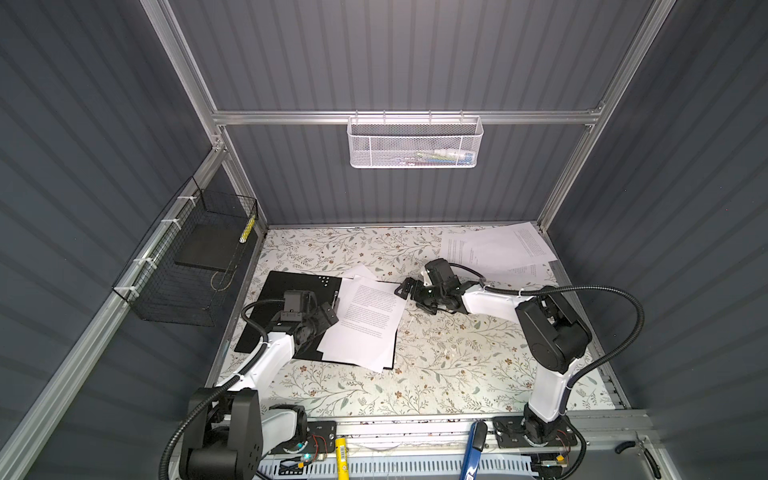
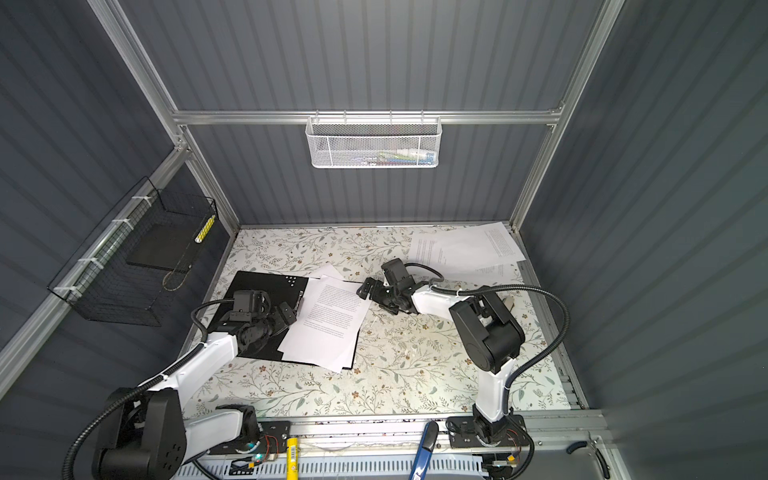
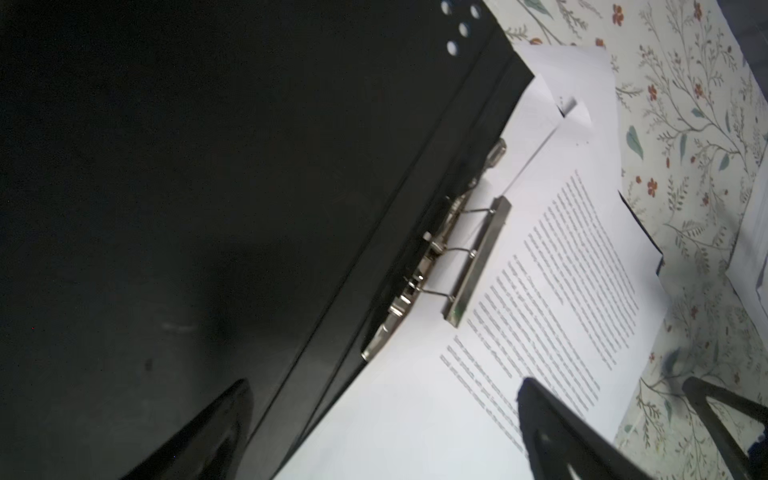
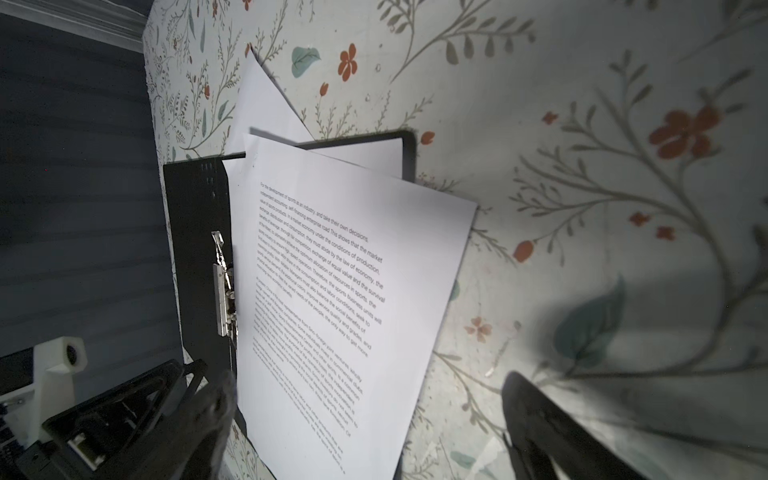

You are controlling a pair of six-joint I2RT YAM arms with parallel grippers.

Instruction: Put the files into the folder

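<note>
The folder [image 1: 291, 282] [image 2: 257, 282] lies open on the flowered table, black inside up, with a metal clip [image 3: 478, 257] [image 4: 222, 291] at its spine. A skewed stack of files [image 1: 365, 324] [image 2: 328, 320] [image 3: 415, 395] [image 4: 332, 249] covers its right half and overhangs the edges. More files [image 1: 494, 249] [image 2: 461, 249] lie loose at the back right corner. My left gripper [image 1: 330, 311] [image 2: 286, 311] [image 3: 382, 432] hovers open over the spine and the stack's near edge. My right gripper [image 1: 405, 289] [image 2: 365, 289] [image 4: 374, 415] is open at the stack's far right edge, holding nothing.
A white mesh basket [image 1: 413, 143] hangs on the back rail. A black wire basket [image 1: 195, 257] is fixed to the left wall. A yellow item [image 1: 341, 457] and a blue tool [image 1: 473, 449] rest on the front rail.
</note>
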